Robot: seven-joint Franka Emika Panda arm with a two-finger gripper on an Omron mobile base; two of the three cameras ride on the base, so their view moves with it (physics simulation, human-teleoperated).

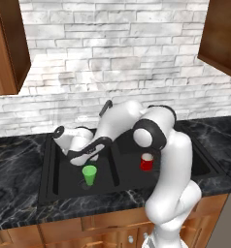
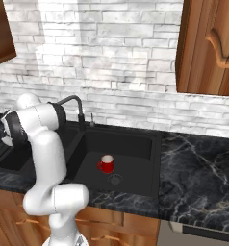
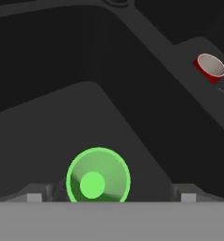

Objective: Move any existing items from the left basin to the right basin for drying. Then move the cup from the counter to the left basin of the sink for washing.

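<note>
The green cup [image 1: 90, 174] stands upright on the floor of the left basin [image 1: 63, 169] of the black sink. My gripper [image 1: 88, 159] hangs just above it, open, its jaws spread wider than the cup and gripping nothing. In the hand view the green cup [image 3: 98, 175] sits low between the two fingertips [image 3: 34, 196] of the gripper [image 3: 111, 196]. The red cup [image 1: 146, 162] with a white inside rests in the right basin [image 1: 129, 169], beyond the black ridge. From the other side, the red cup [image 2: 106, 164] stands upright near the drain of the right basin [image 2: 131, 144].
A slim black curved faucet [image 2: 73, 103] rises behind the sink at the brick wall. Glossy black marble counter [image 1: 15, 193] runs on both sides of the sink [image 2: 198, 173]. Wooden cabinets hang above at left and right.
</note>
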